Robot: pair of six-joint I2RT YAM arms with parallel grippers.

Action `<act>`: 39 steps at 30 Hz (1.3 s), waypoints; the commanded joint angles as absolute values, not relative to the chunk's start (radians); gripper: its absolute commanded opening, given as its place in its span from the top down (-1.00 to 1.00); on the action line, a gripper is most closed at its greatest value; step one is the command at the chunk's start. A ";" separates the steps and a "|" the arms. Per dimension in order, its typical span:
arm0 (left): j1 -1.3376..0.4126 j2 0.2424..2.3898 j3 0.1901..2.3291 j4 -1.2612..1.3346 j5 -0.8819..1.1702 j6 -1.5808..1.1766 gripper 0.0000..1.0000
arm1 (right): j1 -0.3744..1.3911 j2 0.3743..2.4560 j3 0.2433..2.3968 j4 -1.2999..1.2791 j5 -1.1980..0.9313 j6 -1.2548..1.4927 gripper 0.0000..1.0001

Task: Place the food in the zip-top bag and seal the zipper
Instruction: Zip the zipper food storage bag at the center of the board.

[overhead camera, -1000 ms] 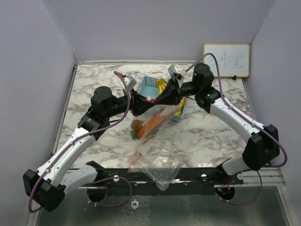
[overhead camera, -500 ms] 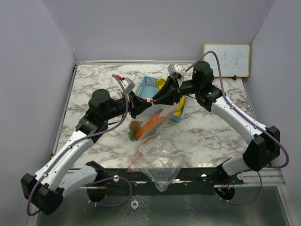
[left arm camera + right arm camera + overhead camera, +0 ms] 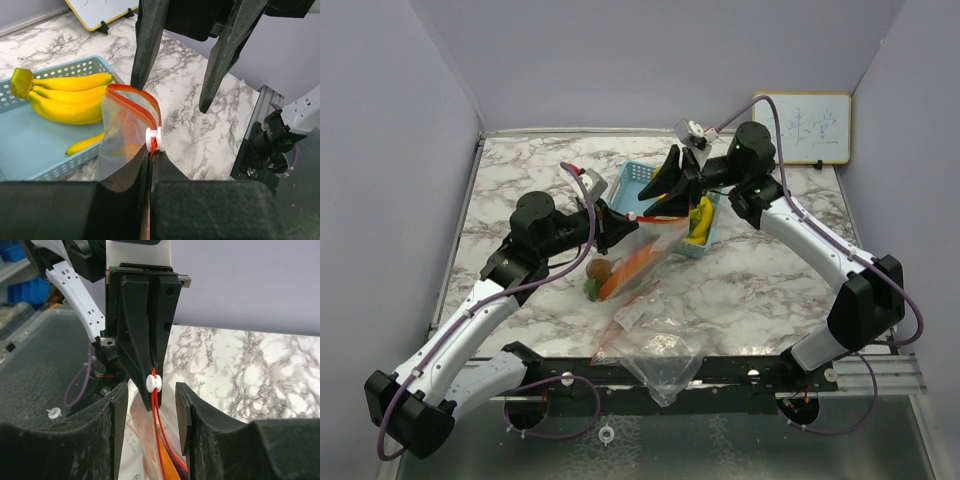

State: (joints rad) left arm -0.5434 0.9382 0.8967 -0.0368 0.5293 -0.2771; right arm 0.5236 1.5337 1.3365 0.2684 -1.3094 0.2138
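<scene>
The clear zip-top bag [image 3: 645, 250] with a red zipper hangs by its top, its mouth partly open. Inside it are an orange carrot [image 3: 635, 262], a small brown round fruit [image 3: 599, 268] and something green [image 3: 591, 289]. My left gripper [image 3: 623, 216] is shut on the zipper edge [image 3: 150, 165], just below the white slider [image 3: 153, 138]. My right gripper [image 3: 662, 193] is open above the bag mouth. Its fingers are above the slider [image 3: 154, 382] without touching it. Yellow bananas [image 3: 700, 220] lie in the blue basket [image 3: 638, 178], also seen in the left wrist view [image 3: 65, 95].
A second, empty zip-top bag, crumpled clear plastic [image 3: 655, 350], lies by the near table edge over the black rail. A small whiteboard [image 3: 802, 127] leans on the back wall at the right. Purple walls close in the left and right sides of the marble table [image 3: 520, 170].
My right gripper has lifted up and back from the bag mouth toward the basket. My left gripper and the bag top have shifted slightly left, and the food in the bag swung left with them.
</scene>
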 commanded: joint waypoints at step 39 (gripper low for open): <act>-0.533 0.890 0.892 0.020 0.434 -0.241 1.00 | 0.582 1.632 1.390 0.052 -1.274 0.102 0.96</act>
